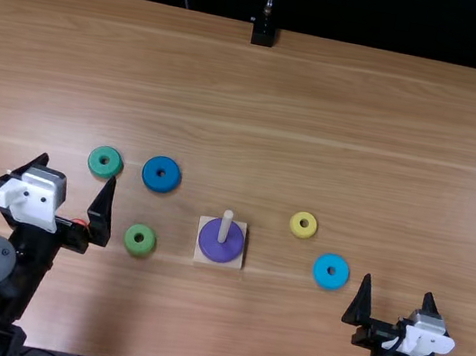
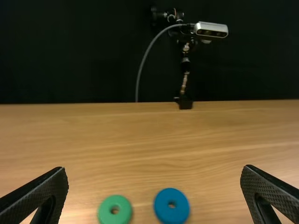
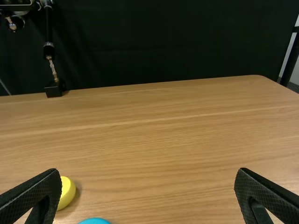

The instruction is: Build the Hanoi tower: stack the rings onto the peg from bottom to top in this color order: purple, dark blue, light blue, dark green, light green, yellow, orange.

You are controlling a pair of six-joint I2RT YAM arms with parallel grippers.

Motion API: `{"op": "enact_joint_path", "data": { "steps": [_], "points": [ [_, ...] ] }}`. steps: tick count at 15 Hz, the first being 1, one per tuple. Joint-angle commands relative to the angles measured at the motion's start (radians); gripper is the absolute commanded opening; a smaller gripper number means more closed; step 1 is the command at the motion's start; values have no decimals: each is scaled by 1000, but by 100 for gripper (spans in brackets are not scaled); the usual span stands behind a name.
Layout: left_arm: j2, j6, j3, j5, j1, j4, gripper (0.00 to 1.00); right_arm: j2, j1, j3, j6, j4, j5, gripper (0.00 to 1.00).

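The purple ring (image 1: pixel 219 249) sits around the peg (image 1: pixel 226 224) on its square base (image 1: pixel 236 264), just below the middle of the top view. The next one to go on should be the dark blue ring (image 1: pixel 159 184), left of the middle. The left gripper (image 1: pixel 79 169), at the left side, has its jaws spread wide with nothing in them, so it must come to that ring. The dark green ring (image 1: pixel 104 172) lies near the blue one, on its left, so a finger coming down there could bump it and push both about. The light green ring (image 1: pixel 138 250), lower down, could get knocked too if the arm swings low. The orange ring (image 1: pixel 80 222) is partly hidden by the left gripper and could be nudged. The light blue ring (image 1: pixel 329 282), right of the middle, is a blue one too, so mixing up the blues would spoil the order. The yellow ring (image 1: pixel 302 233) is near it and could be in the way later. The right gripper (image 1: pixel 398 285), at the lower right, is spread wide and empty as well. If a ring is held crooked, its hole may miss the peg, and pushing hard could tip it or slide the base.
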Motion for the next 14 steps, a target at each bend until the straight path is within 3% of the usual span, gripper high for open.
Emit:
{"op": "enact_joint_path", "data": {
  "steps": [1, 3, 10, 12, 14],
  "points": [
    [-17, 149, -13, -17, -1, -6, 100, -12, -9, -9, -1, -15, -6, 100],
    [-26, 183, -43, -17, -1, 3, 100, -12, -9, -10, -1, -15, -6, 100],
    [-2, 173, -72, -8, 16, 10, 100, -12, -10, -10, -1, -15, -6, 100],
    [81, 168, -68, -14, 16, 100, 100, -12, -10, -9, -1, -15, -6, 100],
    [245, 168, -8, 12, 16, 213, 100, -12, -9, -10, -1, -15, -6, 100]
  ]
}}
